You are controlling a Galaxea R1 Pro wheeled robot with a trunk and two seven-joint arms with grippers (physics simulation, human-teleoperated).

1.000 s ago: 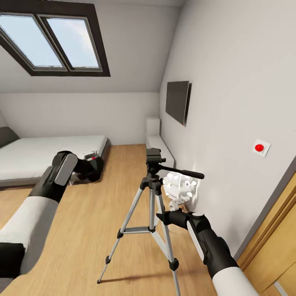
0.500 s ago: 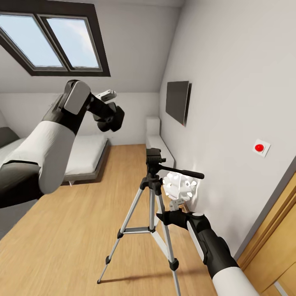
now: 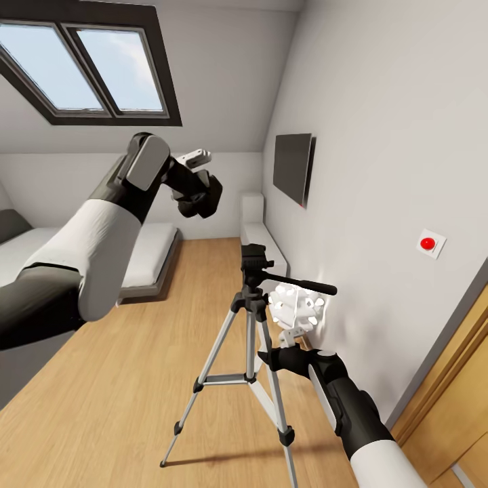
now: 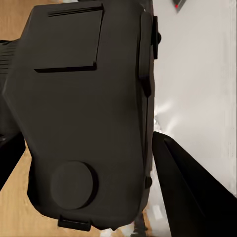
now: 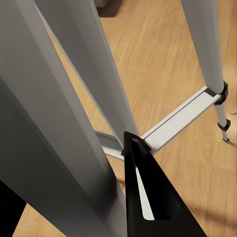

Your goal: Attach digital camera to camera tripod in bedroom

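the tripod [image 3: 252, 339] stands on the wood floor [image 3: 135, 379] close to the right wall [image 3: 379, 169], legs spread, one foot toward the near left and one by the bottom edge of the head view. its black head [image 3: 253, 258] is bare on top, and the thin pan handle [image 3: 298, 283] runs out to the right toward the wall. to the left of the tripod the floor lies open as far as the bed [image 3: 146, 254], which sits low against the far left under the skylight [image 3: 88, 68]. a black screen [image 3: 293, 167] hangs on the right wall above a white bench [image 3: 261, 237], and a red button [image 3: 427, 243] sits on a small plate further along the same wall. a wooden door frame [image 3: 447, 386] edges the lower right corner.

the left arm is raised high, with the left hand [image 3: 200, 190] up and to the left of the tripod head, well apart from it. it grips the camera [image 4: 84, 118]; in the left wrist view the black body sits between two dark fingers [image 4: 182, 187], closed against its sides. in the head view the camera [image 3: 203, 196] is a dark block at the end of the wrist.

the right arm reaches in low from the near right. the right hand [image 3: 295, 308] is just right of the tripod's centre column, below the pan handle. in the right wrist view a black finger [image 5: 148, 197] lies beside a silver leg [image 5: 74, 98], with the leg brace [image 5: 182, 118] beyond. i cannot tell how far this hand is open, or whether it touches the leg.
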